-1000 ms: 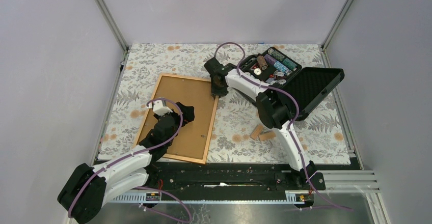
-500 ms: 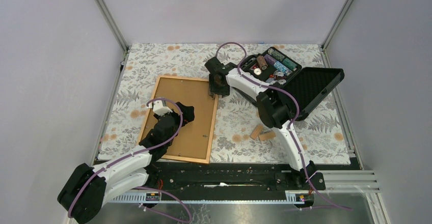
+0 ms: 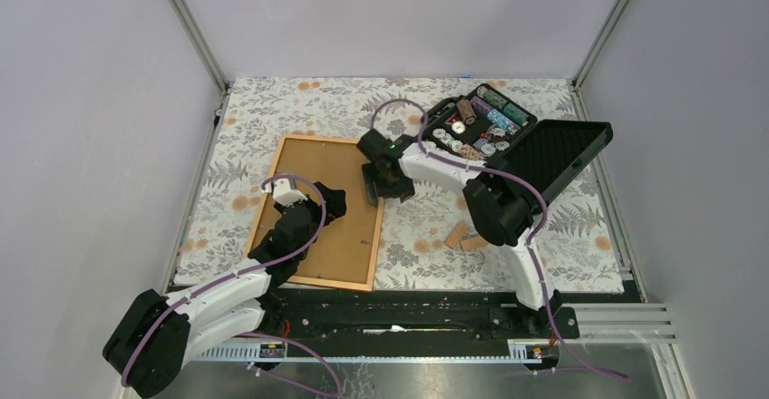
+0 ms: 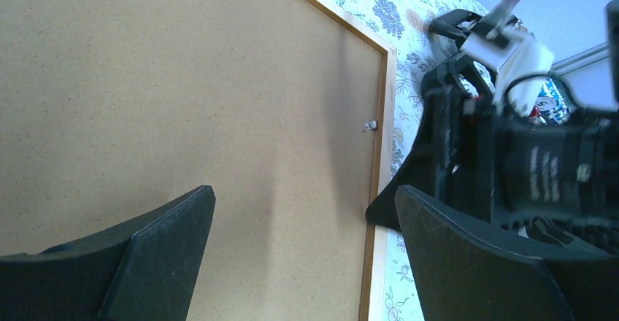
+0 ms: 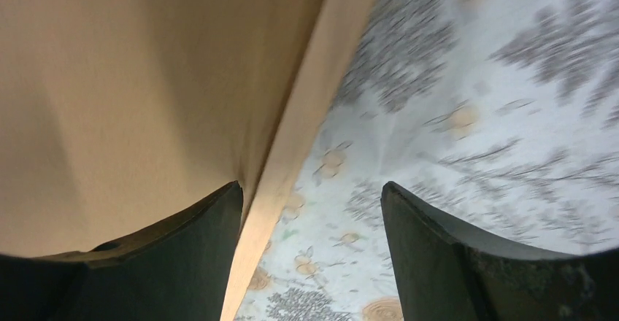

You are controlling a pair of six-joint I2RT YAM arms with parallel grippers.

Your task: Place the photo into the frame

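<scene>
Over the last second the right hand [image 3: 379, 188] has slid along the frame [image 3: 374, 236], from its far right corner toward mid-border. Its wrist view is smeared, so it is likely in motion. Its fingers are apart and grip nothing. One finger is over the brown backing board [image 3: 326, 168], the other over the patterned table [image 3: 272, 100], with the border running between them. The frame looks turned a little on the table since then.

The left hand [image 3: 331, 204] is unchanged: released, hovering over the board's middle. A small metal tab [image 4: 371, 125] sits ahead of it at the border.

The photo shows in no view. It may be under the board; cannot tell.

Judgement: the hands are working the frame's back, and insertion is unconfirmed.
</scene>
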